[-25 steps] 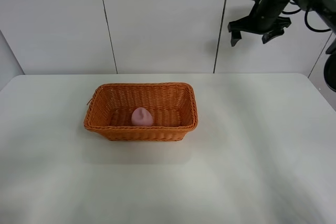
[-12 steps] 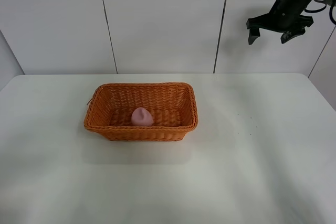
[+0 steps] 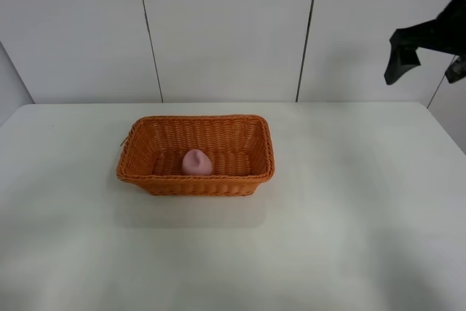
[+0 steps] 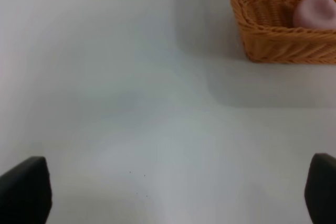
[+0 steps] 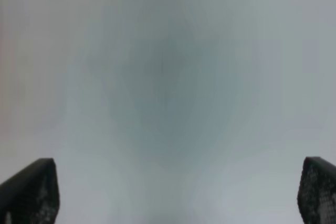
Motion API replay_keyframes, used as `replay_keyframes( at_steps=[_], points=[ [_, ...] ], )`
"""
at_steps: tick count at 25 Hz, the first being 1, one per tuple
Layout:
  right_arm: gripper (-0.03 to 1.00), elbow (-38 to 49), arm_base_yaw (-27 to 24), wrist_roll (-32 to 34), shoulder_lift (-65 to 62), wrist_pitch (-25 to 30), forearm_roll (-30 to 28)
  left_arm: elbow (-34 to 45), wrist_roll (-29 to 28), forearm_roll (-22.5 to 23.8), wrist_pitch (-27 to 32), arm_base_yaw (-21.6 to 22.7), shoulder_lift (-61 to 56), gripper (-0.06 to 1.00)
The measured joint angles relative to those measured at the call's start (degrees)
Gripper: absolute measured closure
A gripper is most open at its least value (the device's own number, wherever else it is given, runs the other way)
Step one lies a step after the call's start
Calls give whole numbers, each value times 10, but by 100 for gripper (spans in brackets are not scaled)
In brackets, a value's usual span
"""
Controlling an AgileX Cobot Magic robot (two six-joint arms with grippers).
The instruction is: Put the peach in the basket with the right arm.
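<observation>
The orange-brown wicker basket (image 3: 196,184) stands on the white table, a little left of centre. The pale-pink peach (image 3: 196,162) lies inside it against the front wall. My right gripper (image 3: 424,76) hangs high at the far right edge, well away from the basket, open and empty. Its wrist view shows only two black fingertips (image 5: 29,192) over a blurred pale surface. In the left wrist view the basket (image 4: 283,43) and the peach (image 4: 316,11) sit far from my left gripper (image 4: 170,192), which is open over bare table. The left arm is out of the exterior view.
The white table (image 3: 328,216) stretches wide around the basket. A white panelled wall (image 3: 226,27) with dark vertical seams rises behind its far edge.
The right arm has swung further right and slightly higher, away from the basket, with its gripper open throughout. The peach and the basket have stayed still.
</observation>
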Motion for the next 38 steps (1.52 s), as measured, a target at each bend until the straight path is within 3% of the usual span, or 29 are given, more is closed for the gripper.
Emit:
replay_keyframes(
  at_steps=[9, 17, 30, 38],
  points=[
    [27, 338, 0, -41, -353, 0, 0, 0, 0, 0, 0, 0, 0, -5],
    [27, 543, 0, -43, -651, -105, 0, 0, 0, 0, 0, 0, 0, -5],
    [27, 582, 0, -41, -879, -107, 0, 0, 0, 0, 0, 0, 0, -5],
    [27, 582, 0, -40, -890, -107, -2, 0, 0, 0, 0, 0, 0, -5]
  ],
)
